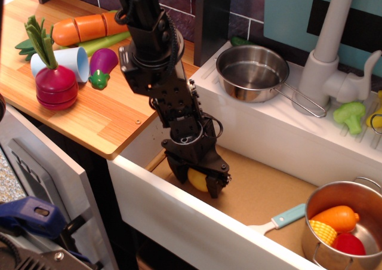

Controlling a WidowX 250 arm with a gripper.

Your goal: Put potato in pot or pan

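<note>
Two fingers of the gripper clamp the potato low in the sink: grasp step. Next, I judge, lift clear and carry to the pot.

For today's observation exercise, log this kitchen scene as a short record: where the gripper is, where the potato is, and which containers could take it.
gripper: black robot gripper down in the sink basin, fingers either side of the potato
potato: small smooth yellow egg-shaped toy potato, low in the basin, between the fingers
empty container: shiny steel pan on the white counter behind the sink
filled container: steel pot in the basin's right corner, holding orange, yellow and red toys
task status: potato not yet in pot or pan
</note>
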